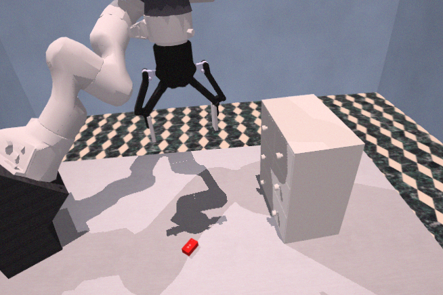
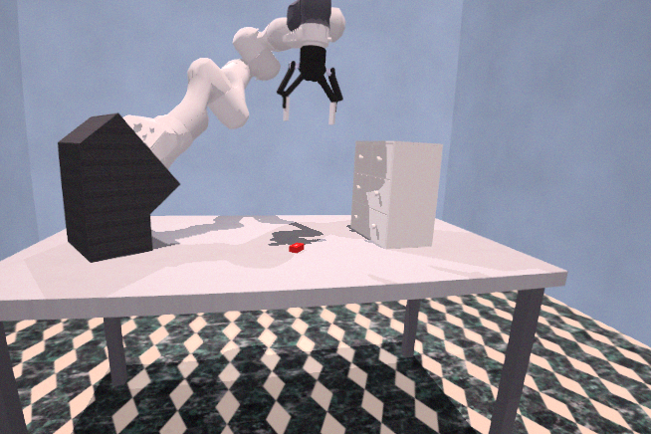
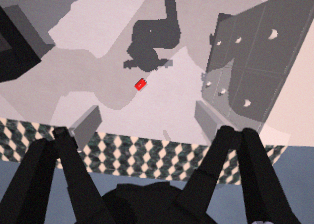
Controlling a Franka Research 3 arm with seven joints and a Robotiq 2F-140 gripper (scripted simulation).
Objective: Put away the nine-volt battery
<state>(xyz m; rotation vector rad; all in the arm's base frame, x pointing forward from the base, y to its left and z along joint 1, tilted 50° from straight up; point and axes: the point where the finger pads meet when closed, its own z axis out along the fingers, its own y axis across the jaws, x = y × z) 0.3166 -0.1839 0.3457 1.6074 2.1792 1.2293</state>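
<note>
Fingers: spread wide apart, nothing between them; the gripper hangs high above the table, pointing down.
Battery: the red nine-volt block lies flat on the table, well apart from the fingers.
Shadow: the arm's dark shadow falls near the battery.
Chest: the pale chest stands upright on the table, apart from the battery.
Drawers: six fronts in two columns of three, each with a round knob, all looking pushed in; their contents are hidden.
Arm: the white arm reaches over from a black pedestal opposite the chest.
</note>
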